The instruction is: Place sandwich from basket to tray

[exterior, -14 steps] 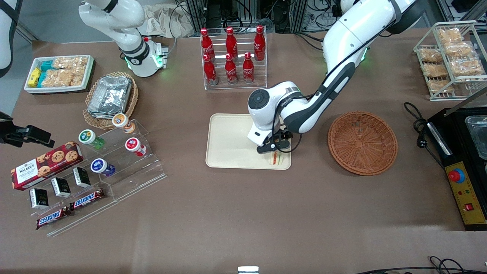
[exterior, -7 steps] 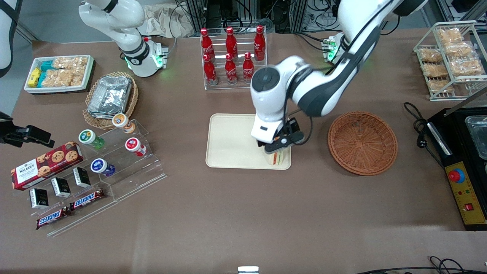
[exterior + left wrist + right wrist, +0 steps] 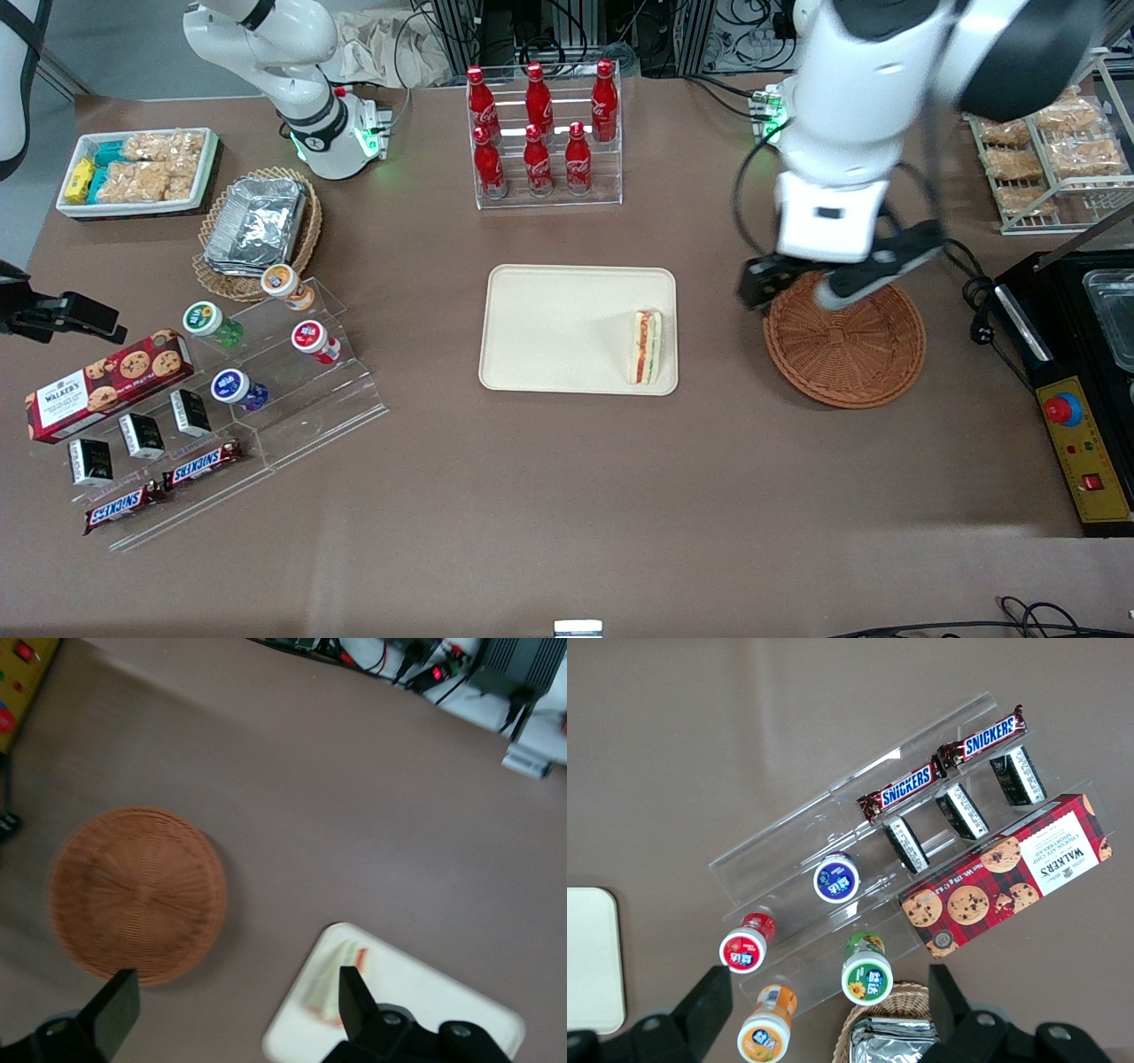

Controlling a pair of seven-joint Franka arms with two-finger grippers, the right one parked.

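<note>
We see the sandwich (image 3: 646,346) standing on its edge on the tray (image 3: 549,328), near the tray's corner closest to the basket (image 3: 846,341). Our claw (image 3: 828,283) hangs high above the basket's rim, well apart from the sandwich, its fingers (image 3: 112,1010) spread wide with nothing between them. The basket sits bare on the brown tabletop (image 3: 567,496).

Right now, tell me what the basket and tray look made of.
The basket looks like reddish-brown woven wicker, matte, with radial weave ribs. The tray, holding the sandwich, seems smooth cream plastic, though that's unsure. The gripper hangs open above the basket.
</note>
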